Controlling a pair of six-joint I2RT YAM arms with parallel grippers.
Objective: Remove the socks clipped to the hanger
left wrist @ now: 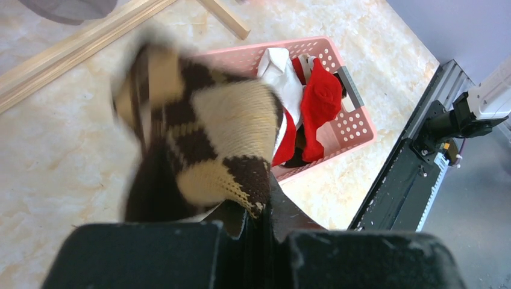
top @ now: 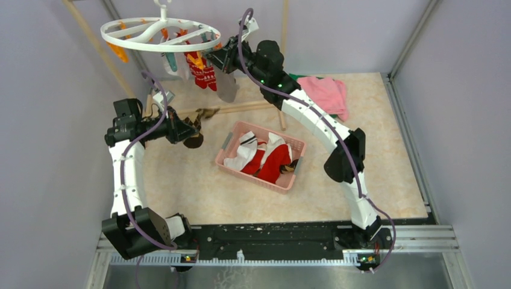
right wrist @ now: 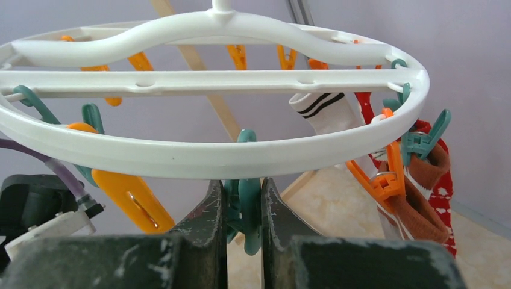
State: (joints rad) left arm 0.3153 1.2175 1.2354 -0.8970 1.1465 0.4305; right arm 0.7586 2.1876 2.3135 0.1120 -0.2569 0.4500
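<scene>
The white hanger hangs at the back left, and its ring fills the right wrist view. Clipped to it are a red patterned sock, a grey sock and a white striped sock. My right gripper is under the ring's near edge, shut on a teal clip. My left gripper is lower, left of the basket. It is shut on the cuff of a brown argyle sock, which is free of the hanger. The same gripper shows its jaws pressed together in its wrist view.
A pink basket in the middle of the table holds red and white socks; it lies to the right of the held sock. A pink cloth lies at the back right. A wooden rack bar runs across behind the basket.
</scene>
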